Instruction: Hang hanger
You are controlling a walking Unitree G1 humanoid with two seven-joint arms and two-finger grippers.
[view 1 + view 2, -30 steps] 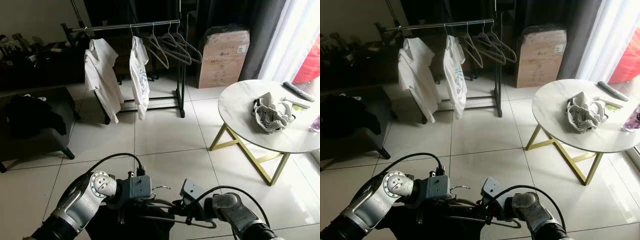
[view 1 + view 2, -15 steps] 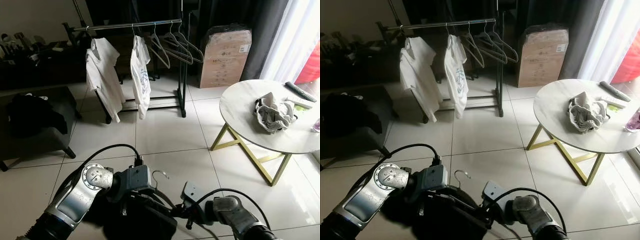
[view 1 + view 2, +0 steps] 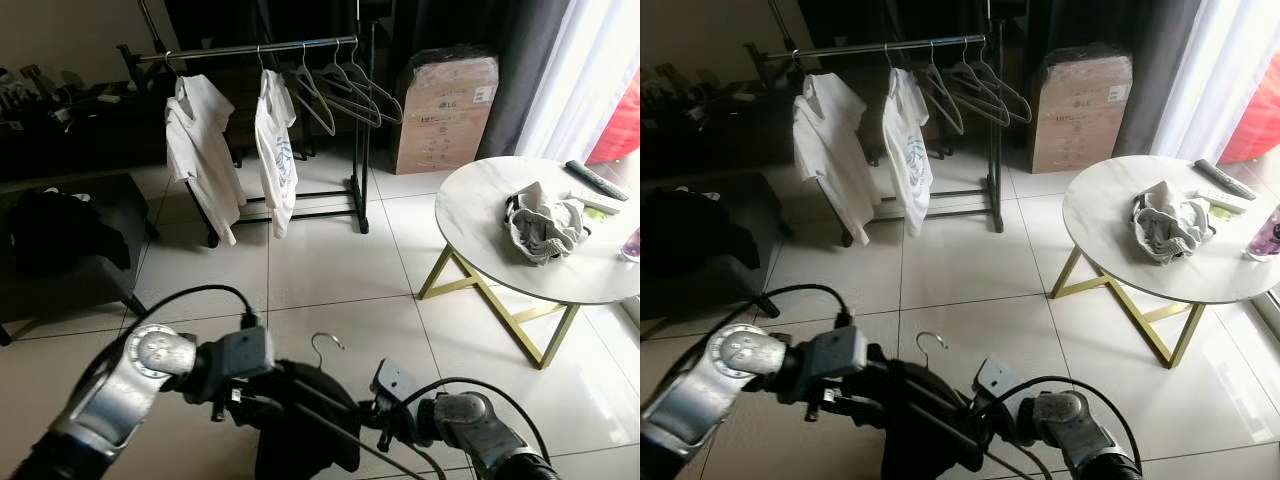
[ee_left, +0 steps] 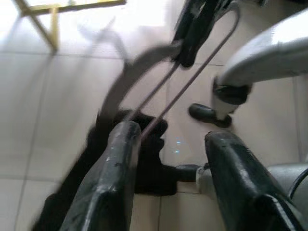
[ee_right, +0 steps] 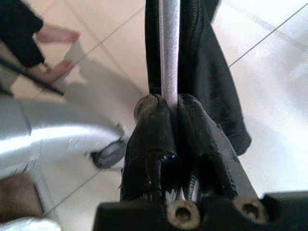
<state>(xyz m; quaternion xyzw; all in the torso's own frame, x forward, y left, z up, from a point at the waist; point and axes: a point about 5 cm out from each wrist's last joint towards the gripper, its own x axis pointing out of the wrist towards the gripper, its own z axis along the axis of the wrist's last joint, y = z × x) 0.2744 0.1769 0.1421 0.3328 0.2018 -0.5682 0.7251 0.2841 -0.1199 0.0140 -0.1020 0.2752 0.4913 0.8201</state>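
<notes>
A wire hanger [image 3: 322,347] with a black garment [image 3: 305,432] draped on it is held low in front of me, hook upward. My right gripper [image 3: 385,418] is shut on the hanger's silver bar [image 5: 168,48], with the garment [image 5: 211,72] hanging beside it. My left gripper [image 4: 173,137] is open, its fingers [image 4: 120,183] spread wide, and the hanger wire [image 4: 192,72] runs between them close to one finger. Across the tiled floor stands the clothes rack [image 3: 250,48], holding two white T-shirts [image 3: 200,150] and several empty hangers [image 3: 345,90].
A round white table [image 3: 520,270] on gold legs stands at the right, with a crumpled cloth [image 3: 545,225] and a remote [image 3: 597,180] on it. A cardboard box [image 3: 445,110] sits beside the rack. A dark bench [image 3: 60,240] with black clothes is left. A person's bare feet [image 5: 55,36] are close.
The left arm has risen a little and the hanger has come up, so the black garment now hangs down from it. The right gripper keeps its hold.
</notes>
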